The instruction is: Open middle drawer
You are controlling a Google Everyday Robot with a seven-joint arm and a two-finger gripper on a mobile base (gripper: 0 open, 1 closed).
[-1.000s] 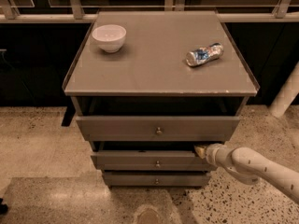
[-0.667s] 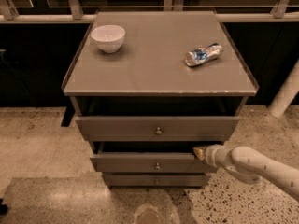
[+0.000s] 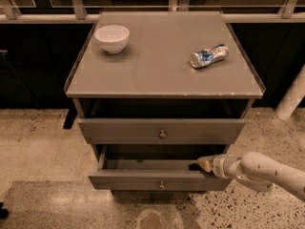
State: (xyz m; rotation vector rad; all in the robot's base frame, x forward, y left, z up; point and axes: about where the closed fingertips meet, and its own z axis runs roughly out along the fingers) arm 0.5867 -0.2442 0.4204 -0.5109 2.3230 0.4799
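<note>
The grey cabinet [image 3: 162, 75] has its drawers stacked in front. The middle drawer [image 3: 143, 180] is pulled well out, its interior showing dark, with a small round knob [image 3: 161, 185] at the centre of its front. My gripper [image 3: 203, 165] comes in from the right on a white arm [image 3: 267, 171]. It sits at the top rim of the middle drawer's front, right of centre. The drawer above [image 3: 124, 130], with its own knob [image 3: 162, 134], stands slightly out. The bottom drawer is hidden under the middle one.
A white bowl [image 3: 112, 38] sits at the back left of the cabinet top, and a crushed can [image 3: 208, 56] lies at the right. A railing [image 3: 152, 17] and dark glass stand behind. A white post [image 3: 291, 99] stands at the right on the speckled floor.
The middle drawer has slid further out towards the camera, and my gripper has come with it at its rim. The bottom drawer's front is now covered.
</note>
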